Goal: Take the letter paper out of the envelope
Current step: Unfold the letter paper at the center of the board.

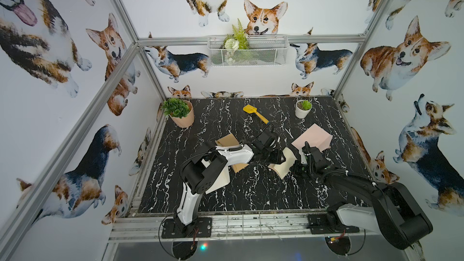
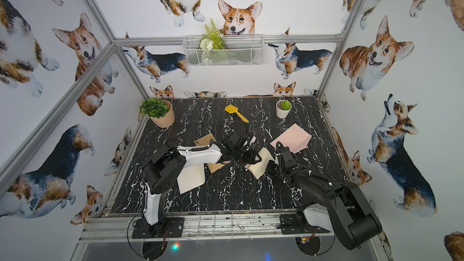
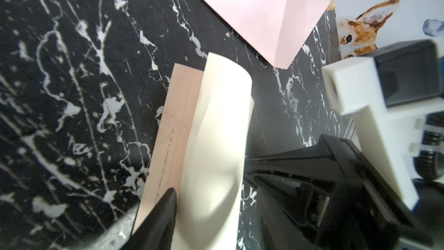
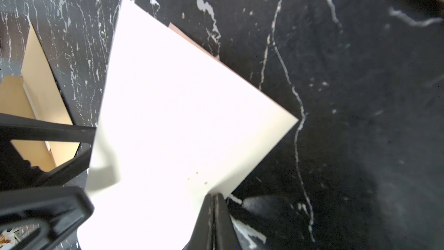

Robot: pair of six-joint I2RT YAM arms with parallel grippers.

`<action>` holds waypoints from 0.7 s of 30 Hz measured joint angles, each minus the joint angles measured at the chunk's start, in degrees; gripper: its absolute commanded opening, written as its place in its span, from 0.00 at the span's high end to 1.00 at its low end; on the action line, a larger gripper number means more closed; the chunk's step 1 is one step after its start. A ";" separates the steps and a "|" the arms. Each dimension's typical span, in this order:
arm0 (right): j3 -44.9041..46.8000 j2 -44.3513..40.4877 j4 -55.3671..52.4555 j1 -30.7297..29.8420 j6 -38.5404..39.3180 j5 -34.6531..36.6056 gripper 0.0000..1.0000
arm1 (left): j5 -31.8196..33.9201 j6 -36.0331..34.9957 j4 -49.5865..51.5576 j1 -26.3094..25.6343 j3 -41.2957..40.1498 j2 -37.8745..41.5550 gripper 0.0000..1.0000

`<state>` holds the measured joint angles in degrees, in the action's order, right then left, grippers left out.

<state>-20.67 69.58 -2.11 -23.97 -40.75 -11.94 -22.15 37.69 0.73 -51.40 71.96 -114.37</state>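
While pinching one edge of the cream envelope (image 4: pixel 180 104) in the tightly pressed right pincer (image 4: pixel 213 196), beware a tear or slip from any sideways tug. See the left pincer (image 3: pixel 207 179) spread astride the bowed envelope; cannot tell whether squeezing or merely flanking. Find the peach letter paper (image 3: pixel 173 121) peeking out along one side, near the middle of the counter (image 3: pixel 72 92). Risk dragging envelope and letter together by catching both layers.
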 measured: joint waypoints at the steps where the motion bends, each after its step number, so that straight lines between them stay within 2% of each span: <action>1: 0.07 -0.15 0.02 0.00 0.00 -0.04 0.92 | 0.00 0.00 0.04 0.00 0.02 0.07 0.45; 21: 1.09 -1.05 1.01 -0.55 -0.07 -0.24 0.92 | -3.74 5.01 -6.56 -0.35 -3.34 3.48 0.45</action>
<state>-19.57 68.53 -1.10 -24.51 -40.82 -12.19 -25.89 42.70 -5.82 -51.75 68.62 -110.89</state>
